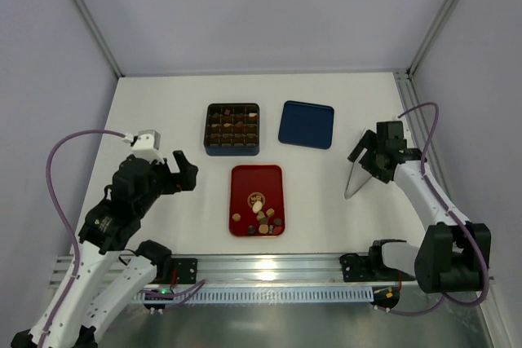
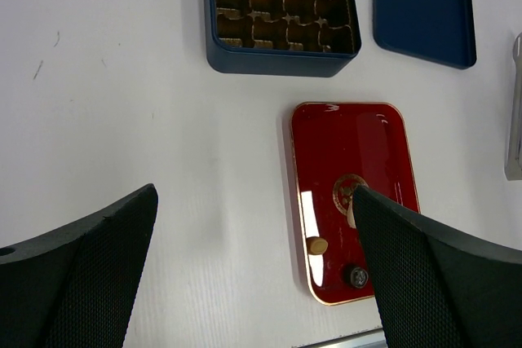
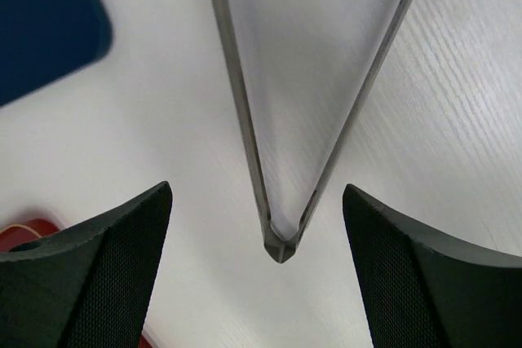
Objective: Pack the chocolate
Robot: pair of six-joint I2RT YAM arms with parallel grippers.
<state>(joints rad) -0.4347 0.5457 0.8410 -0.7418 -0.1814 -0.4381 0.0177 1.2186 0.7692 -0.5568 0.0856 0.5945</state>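
Observation:
Several chocolates (image 1: 263,219), tan, cream and dark, lie at the near end of the flat red tray (image 1: 245,181). A few more sit in cells of the dark blue box (image 1: 210,129) with the brown grid. In the left wrist view a tan chocolate (image 2: 316,244) and a dark round one (image 2: 356,275) show on the tray (image 2: 367,144). My left gripper (image 2: 254,193) is open and empty, above bare table left of the tray. My right gripper (image 3: 257,187) is open, above and either side of the hinge end of metal tongs (image 3: 243,120) lying on the table, not gripping them.
The box's blue lid (image 1: 306,124) lies to the right of the box, and the tongs (image 1: 352,177) lie right of the tray. The lid also shows in the left wrist view (image 2: 424,10). A metal rail (image 1: 269,265) runs along the near edge.

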